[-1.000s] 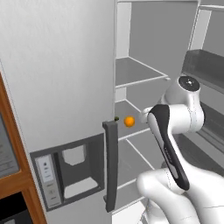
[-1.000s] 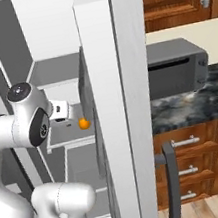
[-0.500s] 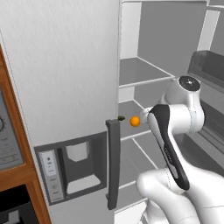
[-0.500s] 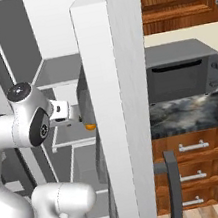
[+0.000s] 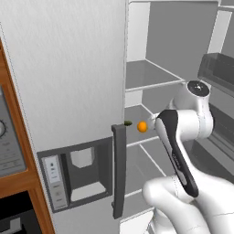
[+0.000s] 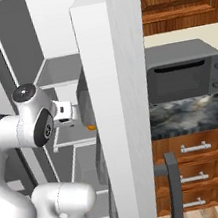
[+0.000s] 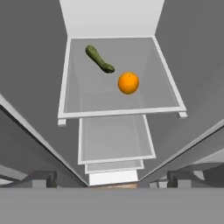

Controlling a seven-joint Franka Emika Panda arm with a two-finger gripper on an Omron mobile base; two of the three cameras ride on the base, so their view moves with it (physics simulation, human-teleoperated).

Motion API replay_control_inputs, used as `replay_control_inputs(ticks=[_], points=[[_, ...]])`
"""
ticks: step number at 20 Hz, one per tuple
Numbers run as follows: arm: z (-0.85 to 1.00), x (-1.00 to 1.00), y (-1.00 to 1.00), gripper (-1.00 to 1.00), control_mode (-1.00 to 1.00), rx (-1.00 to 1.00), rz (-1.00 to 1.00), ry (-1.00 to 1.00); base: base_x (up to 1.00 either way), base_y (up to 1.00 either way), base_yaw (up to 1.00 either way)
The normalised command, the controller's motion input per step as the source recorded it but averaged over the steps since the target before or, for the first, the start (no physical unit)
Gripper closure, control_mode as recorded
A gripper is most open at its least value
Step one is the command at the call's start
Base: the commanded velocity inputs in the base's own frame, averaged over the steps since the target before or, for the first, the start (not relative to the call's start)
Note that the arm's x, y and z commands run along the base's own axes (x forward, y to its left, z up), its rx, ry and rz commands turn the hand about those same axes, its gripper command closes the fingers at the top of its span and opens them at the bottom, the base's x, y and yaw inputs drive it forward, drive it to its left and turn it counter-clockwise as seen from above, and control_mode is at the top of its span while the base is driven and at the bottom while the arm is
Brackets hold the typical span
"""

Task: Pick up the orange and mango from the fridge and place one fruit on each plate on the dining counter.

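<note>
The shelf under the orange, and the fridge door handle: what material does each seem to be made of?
The shelf looks like clear glass in a white frame: lower shelves show through it. The fridge door handle looks like dark matte plastic or coated metal, with no shine. The orange has smooth, evenly coloured skin.

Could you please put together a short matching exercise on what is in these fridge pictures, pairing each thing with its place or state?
Column one:
1. orange
2. dark green vegetable
3. hand
4. toaster oven

Column two:
A. open, holding nothing
B. on the marbled wall counter beside the fridge
C. lying lengthwise toward the back of the fridge shelf
D. sitting nearer the front of the same shelf

Pairs: 1-D, 2-C, 3-A, 4-B
</note>
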Motion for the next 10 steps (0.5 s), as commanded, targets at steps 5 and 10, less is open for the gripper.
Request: replay_control_inputs(ticks=[5, 10], points=[[-0.36, 0.48, -0.14, -1.0, -1.0, 0.0, 0.0, -0.02, 0.0, 0.0, 0.0], [-0.51, 0.67, -0.06, -1.0, -1.0, 0.0, 0.0, 0.0, 0.0, 0.0, 0.0]])
